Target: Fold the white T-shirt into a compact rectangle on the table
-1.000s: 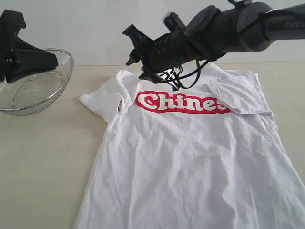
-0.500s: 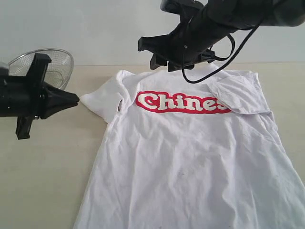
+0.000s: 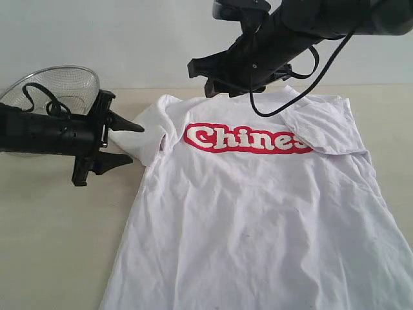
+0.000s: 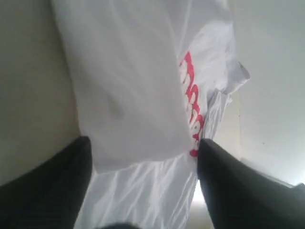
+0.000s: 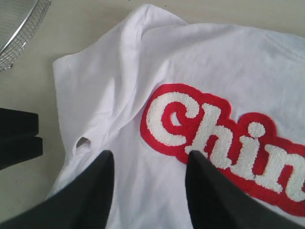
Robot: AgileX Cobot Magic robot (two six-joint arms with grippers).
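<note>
White, wrinkly cotton covers most of what you see: the white T-shirt (image 3: 258, 219) lies front-up and spread flat on the table (image 3: 51, 245), whose pale beige top is matte and faintly scuffed. Its hem runs off the near edge of the exterior view. Across the chest runs a red band (image 3: 245, 139) with puffy white letters. From the right wrist the band (image 5: 228, 138) looks fuzzy, like towelling. The sleeve on the right of the exterior view (image 3: 322, 129) is folded inward over the chest and hides the end of the lettering. The other sleeve (image 3: 139, 132) sticks out as a rounded flap towards your left arm.

Your left hand (image 3: 129, 142) lies low and level at that flap, its two pointed black fingers spread wide. One is beyond the sleeve's edge and one on the near side of it. From the left wrist, the left hand (image 4: 145, 143) has the smooth cloth of the shirt (image 4: 133, 71) between its fingers, and nothing is pinched.

Your right hand (image 3: 201, 77) hangs above the shoulder and the table's far edge, clear of the fabric. In its wrist view the right hand (image 5: 148, 157) has its blunt fingers apart, gripping nothing, with creased cotton (image 5: 214, 57) below.

Behind the left arm sits a round wire-mesh bowl (image 3: 64, 81) of shiny metal, apart from the shirt.
</note>
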